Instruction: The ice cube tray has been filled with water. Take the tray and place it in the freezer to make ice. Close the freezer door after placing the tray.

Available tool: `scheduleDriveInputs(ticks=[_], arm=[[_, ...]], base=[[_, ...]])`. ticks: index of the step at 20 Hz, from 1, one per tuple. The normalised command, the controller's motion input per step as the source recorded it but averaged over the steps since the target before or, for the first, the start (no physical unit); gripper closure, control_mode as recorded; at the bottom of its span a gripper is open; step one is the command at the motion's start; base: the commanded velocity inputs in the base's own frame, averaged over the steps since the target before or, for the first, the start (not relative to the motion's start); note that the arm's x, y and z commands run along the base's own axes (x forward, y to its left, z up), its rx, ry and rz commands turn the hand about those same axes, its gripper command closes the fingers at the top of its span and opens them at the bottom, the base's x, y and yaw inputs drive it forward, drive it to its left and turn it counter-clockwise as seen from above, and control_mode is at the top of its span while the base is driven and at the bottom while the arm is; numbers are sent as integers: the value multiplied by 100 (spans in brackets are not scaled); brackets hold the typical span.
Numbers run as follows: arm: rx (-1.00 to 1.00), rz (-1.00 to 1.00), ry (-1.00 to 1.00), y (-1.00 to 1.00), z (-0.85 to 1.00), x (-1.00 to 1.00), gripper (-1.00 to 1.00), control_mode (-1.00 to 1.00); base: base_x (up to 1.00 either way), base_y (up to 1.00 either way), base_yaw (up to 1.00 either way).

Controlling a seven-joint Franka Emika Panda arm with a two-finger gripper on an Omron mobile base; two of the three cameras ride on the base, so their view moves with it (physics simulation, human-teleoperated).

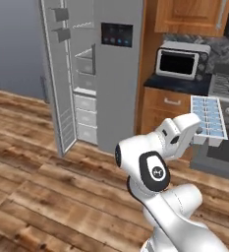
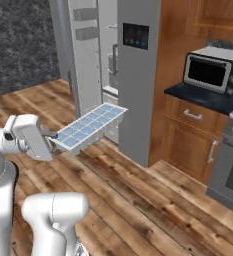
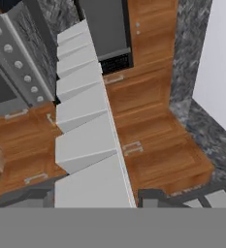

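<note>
The gripper (image 2: 52,136) pinches the ice cube tray (image 2: 90,125) by one short end, its fingers closed on the tray's rim. The tray extends straight out from the fingertips, away from the white hand, and is carried clear of the wooden floor (image 2: 138,200), touching nothing else. In the right base view it lies roughly level, its far end pointing toward the freezer (image 2: 110,75). The two rows of cells show the pale blue water (image 2: 95,120) inside them.

In the left base view the tray (image 1: 210,118) appears just beyond the hand, seen against the dark oven front (image 1: 224,152) and the wooden base cabinet (image 1: 162,106). The gripper (image 1: 197,134) meets it at its lower end.

In the hand view the tray's white underside (image 3: 85,126) runs up the middle from the fingertips, its cell bottoms stepped one after another. Whether the fingers themselves show there cannot be told.

The freezer door (image 1: 57,83) stands swung open, with grey bins on its inner face. The compartment shows white shelves above and grey drawers (image 1: 85,118) below. The neighbouring grey door with the dark touch-screen (image 1: 117,34) is shut. A toaster oven (image 1: 182,61) sits on the dark counter (image 1: 177,84) to the right of the fridge unit, well apart from the tray.
</note>
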Motion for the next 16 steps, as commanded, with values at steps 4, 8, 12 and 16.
scheduleDriveInputs(ticks=[4, 8, 12, 16], arm=[[0, 0, 0, 0, 0, 0, 100, 100], [0, 0, 0, 0, 0, 0, 100, 100], [0, 0, 0, 0, 0, 0, 100, 100], [0, 0, 0, 0, 0, 0, 100, 100]], base=[[73, 7, 44], [71, 0, 40], [78, 0, 37], [84, -4, 28]])
